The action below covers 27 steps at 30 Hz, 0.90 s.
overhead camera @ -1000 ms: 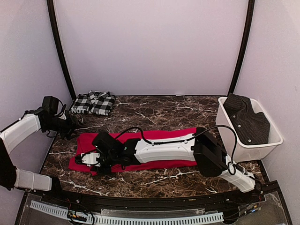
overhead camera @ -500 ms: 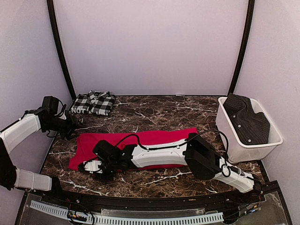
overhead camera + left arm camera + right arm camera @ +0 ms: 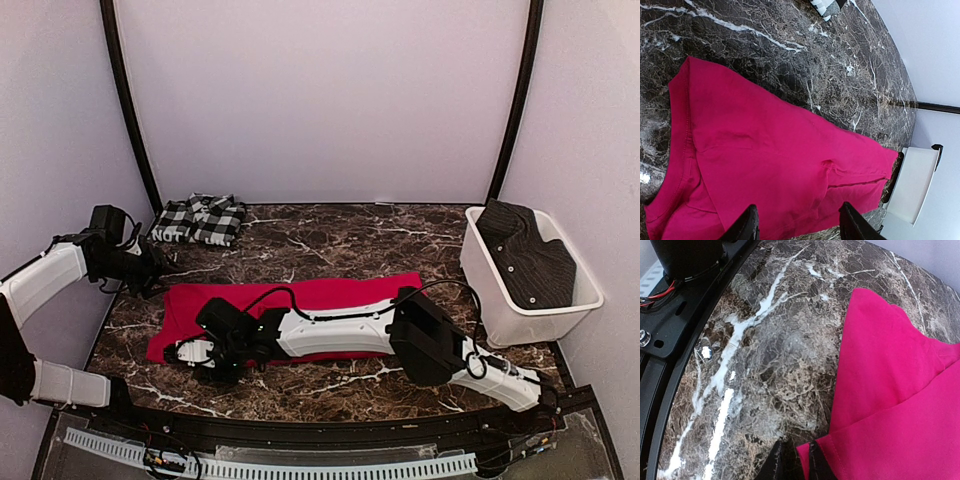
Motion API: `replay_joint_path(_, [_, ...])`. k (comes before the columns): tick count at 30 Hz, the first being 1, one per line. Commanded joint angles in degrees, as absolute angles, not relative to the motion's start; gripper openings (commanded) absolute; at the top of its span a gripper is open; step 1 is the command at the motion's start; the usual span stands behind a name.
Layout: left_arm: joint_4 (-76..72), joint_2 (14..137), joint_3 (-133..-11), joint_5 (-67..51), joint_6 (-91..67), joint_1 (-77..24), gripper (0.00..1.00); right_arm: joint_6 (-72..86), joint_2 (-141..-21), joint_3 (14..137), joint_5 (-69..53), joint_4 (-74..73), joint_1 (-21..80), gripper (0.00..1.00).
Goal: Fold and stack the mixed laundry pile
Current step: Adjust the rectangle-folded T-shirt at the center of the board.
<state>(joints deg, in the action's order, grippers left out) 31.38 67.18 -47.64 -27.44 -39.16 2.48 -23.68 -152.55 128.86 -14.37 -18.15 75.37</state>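
Right wrist view: the right hand (image 3: pixel 799 462) has its fingers (image 3: pixel 781 464) close together with a hemmed corner of the red cloth (image 3: pixel 900 390) pinched between them, low against the table (image 3: pixel 765 355). From above, that corner lies toward the table's near left corner. The cloth stretches flat along the near edge toward the middle, much of it under the right arm (image 3: pixel 340 330). The left hand (image 3: pixel 797 225) hangs over the left edge, fingers apart and nothing between them. The checked cloth (image 3: pixel 200 220) sits folded at the far left corner, well apart from the red one.

The red cloth looks light, thin and limp. It will likely drape and drag rather than hold its shape, so a single pinch may let the rest trail or bunch. Hemmed corners seem the best holds, one per hand. The tabletop looks smooth, so the cloth should slide easily.

How many layers the right hand grips cannot be told. The arm hides part of the cloth's near edge in the top view. A bin (image 3: pixel 530 320) at the right edge holds a dark shirt (image 3: pixel 525 255), its lower part out of sight.
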Motion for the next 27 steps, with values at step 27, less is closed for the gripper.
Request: replay_joint_path(27, [31.9, 66.3, -48.3, -28.2, -38.5, 2.9, 0.54, -16.9, -148.1, 129.5, -21.8, -21.4, 74.2, 0.00])
